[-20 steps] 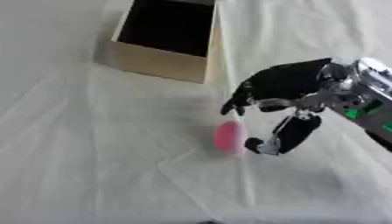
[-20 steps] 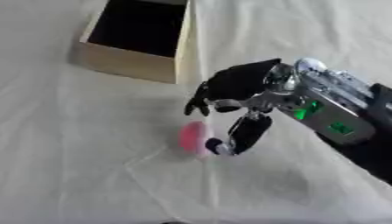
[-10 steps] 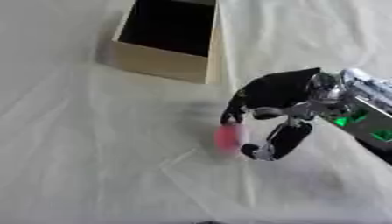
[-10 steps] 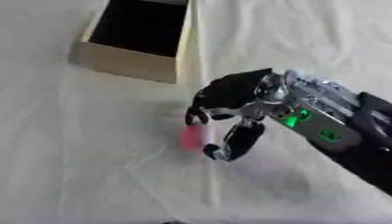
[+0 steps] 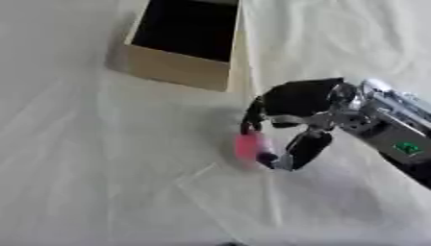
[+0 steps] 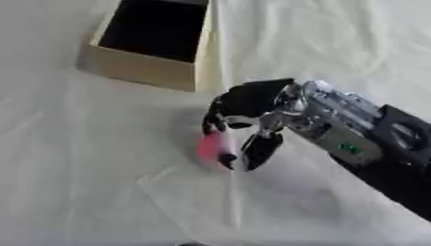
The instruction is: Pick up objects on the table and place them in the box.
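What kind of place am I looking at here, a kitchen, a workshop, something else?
Most likely a robot test or training bench, not a home. A plain white cloth covers the table, the only props are an open cardboard box and one small pink object, and the robot's right hand reaches for that object.

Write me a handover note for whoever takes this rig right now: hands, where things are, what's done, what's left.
Right hand: down on the white cloth, fingers and thumb curled around the small pink oval object; whether it is lifted cannot be told.
Left hand: not in view.
Open tan cardboard box: beyond the hand, dark interior, contents not visible.
Done: grasp appears made.
Left: lift the pink object, carry it to the box, release it inside.
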